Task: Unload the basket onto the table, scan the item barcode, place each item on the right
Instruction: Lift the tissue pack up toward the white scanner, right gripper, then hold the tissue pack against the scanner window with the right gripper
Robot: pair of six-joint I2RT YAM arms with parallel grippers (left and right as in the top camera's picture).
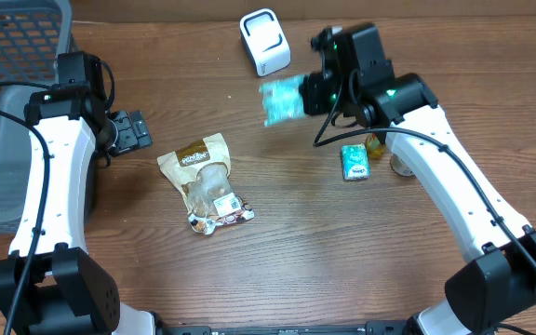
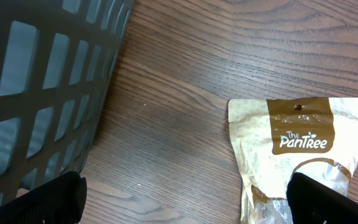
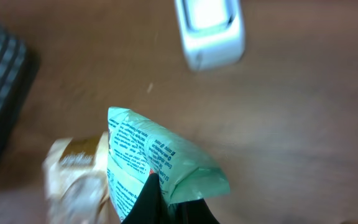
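- My right gripper (image 1: 307, 95) clamps the mint-green packet (image 1: 280, 100) near the white scanner (image 1: 264, 42); held by an edge, it may twist, hiding the barcode.
- Empty, my left gripper (image 2: 188, 208) gapes wide.

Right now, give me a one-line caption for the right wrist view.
Right gripper shut on a teal packet, white scanner on the table ahead.

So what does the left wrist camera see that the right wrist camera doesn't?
Only the left wrist: its own left fingers, wide open and empty, and the print "PanTree" readable on the brown snack bag. Only the right wrist: the white scanner and the green packet pinched in the right fingers. Both: the wooden table, that bag (blurry from the right wrist), and probably the grey basket, just a dark grid there.
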